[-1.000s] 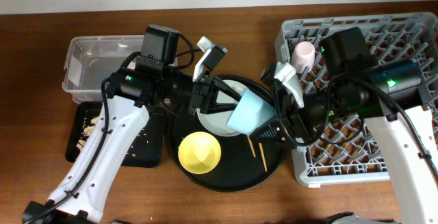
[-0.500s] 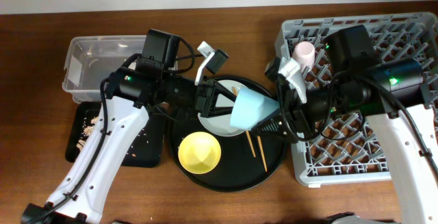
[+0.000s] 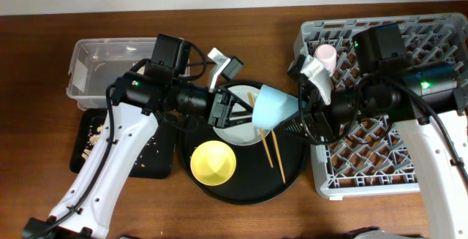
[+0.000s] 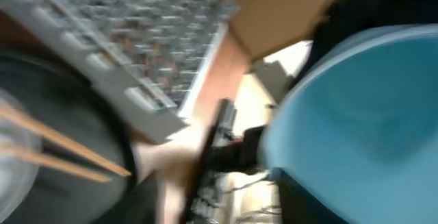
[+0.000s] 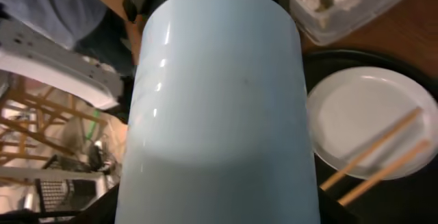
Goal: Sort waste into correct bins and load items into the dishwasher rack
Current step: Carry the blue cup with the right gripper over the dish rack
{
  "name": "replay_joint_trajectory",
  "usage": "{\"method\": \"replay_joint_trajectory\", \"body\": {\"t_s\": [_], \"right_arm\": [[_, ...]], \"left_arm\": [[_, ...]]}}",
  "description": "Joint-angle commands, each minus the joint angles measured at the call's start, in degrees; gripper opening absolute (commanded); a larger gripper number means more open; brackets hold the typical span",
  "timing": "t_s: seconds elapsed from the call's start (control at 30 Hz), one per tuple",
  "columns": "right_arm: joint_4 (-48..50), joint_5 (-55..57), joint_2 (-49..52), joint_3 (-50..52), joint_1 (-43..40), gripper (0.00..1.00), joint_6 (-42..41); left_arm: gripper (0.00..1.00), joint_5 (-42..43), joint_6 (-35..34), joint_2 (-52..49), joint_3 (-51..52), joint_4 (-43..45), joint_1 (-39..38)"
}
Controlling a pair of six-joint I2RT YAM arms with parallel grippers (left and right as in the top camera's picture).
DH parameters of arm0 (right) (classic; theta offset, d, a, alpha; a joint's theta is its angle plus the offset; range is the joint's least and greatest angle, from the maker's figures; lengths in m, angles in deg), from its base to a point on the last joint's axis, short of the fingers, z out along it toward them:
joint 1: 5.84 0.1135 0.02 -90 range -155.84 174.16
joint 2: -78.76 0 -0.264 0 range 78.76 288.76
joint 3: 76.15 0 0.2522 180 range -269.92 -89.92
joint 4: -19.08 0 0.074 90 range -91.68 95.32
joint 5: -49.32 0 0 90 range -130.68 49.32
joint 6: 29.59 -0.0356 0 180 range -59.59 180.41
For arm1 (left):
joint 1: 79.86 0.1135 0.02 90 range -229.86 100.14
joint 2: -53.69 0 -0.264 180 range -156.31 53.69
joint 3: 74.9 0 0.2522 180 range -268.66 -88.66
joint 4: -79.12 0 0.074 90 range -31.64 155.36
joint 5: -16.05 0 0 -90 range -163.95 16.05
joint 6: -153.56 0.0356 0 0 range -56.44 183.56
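Light-blue cup (image 3: 275, 108) is in the air, tilted on its side, over the far right part of the round black tray (image 3: 292, 175), above the chopsticks (image 3: 268, 150) and the plate (image 3: 232, 131) edge.

Right gripper (image 3: 291, 118) is clamped on the cup; the cup wall fills its wrist view.

Left gripper (image 3: 240, 110) sits just left of the cup. Its jaws look parted and apparently off the cup, but its wrist view is too blurred to confirm.

Step in hand, by my reading: carry the cup right to the dishwasher rack (image 3: 433, 33).

To do it well:
- Get the left arm clear first.
- Lift over the rack's left wall.
- Turn the mouth down.
- Seat it between pegs near the pink cup (image 3: 325, 56) without knocking that.
- Open only once the cup is settled.
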Motion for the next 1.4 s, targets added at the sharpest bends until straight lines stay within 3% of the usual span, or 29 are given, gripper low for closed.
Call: {"method": "replay_joint_trajectory", "body": {"t_s": [0.0, 0.07, 0.3, 0.43, 0.7, 0.9, 1.37], "right_arm": [[1.6, 8.0, 0.0, -0.7, -0.3, 0.44, -5.6], [3.0, 16.1, 0.0, -0.7, -0.3, 0.43, -11.3], [5.0, 45.5, 0.1, -0.7, -0.3, 0.43, -28.8], [4.7, 54.3, 1.1, -0.6, -0.3, 0.43, -33.3], [4.7, 54.7, 7.6, -0.6, -0.3, 0.43, -33.2], [5.1, 61.5, 15.2, -0.6, -1.0, 0.38, -33.2], [8.4, 55.6, 21.2, -0.6, -6.7, 0.37, -33.6]], "left_arm": [[0.87, -11.8, 0.5, 0.9, 0.1, -0.3, 0.4], [0.99, -13.9, 0.5, 0.9, 0.1, -0.3, 0.4], [0.99, -21.6, 0.5, 0.9, 0.1, -0.3, 0.4], [0.99, -27.4, 0.5, 0.9, 0.1, -0.3, 0.4], [0.99, -31.4, 0.5, 0.9, 0.1, -0.3, 0.4], [0.99, -31.4, 0.5, 0.9, 0.1, -0.3, 0.4], [0.99, -31.4, 0.5, 0.9, 0.1, -0.3, 0.4]]}}
